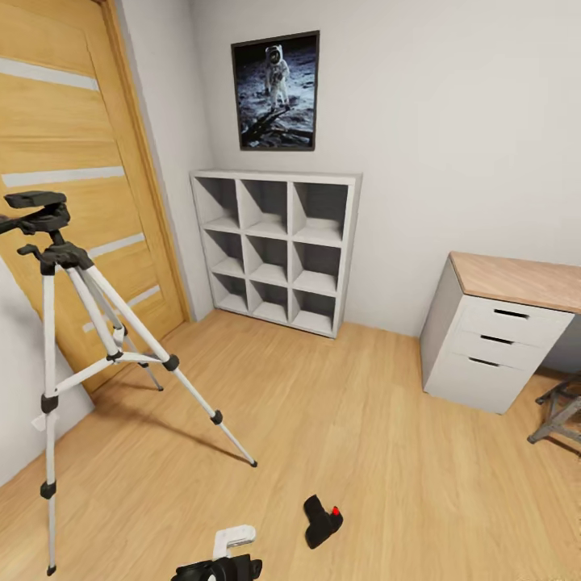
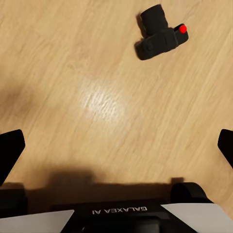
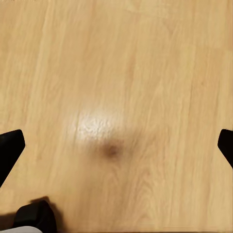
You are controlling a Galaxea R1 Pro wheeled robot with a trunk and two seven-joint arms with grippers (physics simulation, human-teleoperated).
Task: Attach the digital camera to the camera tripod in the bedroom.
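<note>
The digital camera (image 1: 323, 520) lies on the wood floor, small and black with a red dot on top; in the left wrist view the camera (image 2: 160, 34) lies on its side, well beyond the fingertips. The camera tripod (image 1: 89, 339) stands at the left with its silver legs spread and its black head bare. My left gripper (image 2: 116, 148) hangs open over bare floor, its fingers (image 2: 10, 150) wide apart, and part of that arm (image 1: 219, 565) shows at the bottom of the head view. My right gripper (image 3: 116, 145) is open above the planks with nothing between its fingers.
A white cube shelf (image 1: 274, 250) stands against the far wall under an astronaut poster (image 1: 276, 90). At the right are a white drawer unit with a wooden top (image 1: 492, 339) and the legs of a gray stool. A wooden door (image 1: 73, 161) is behind the tripod.
</note>
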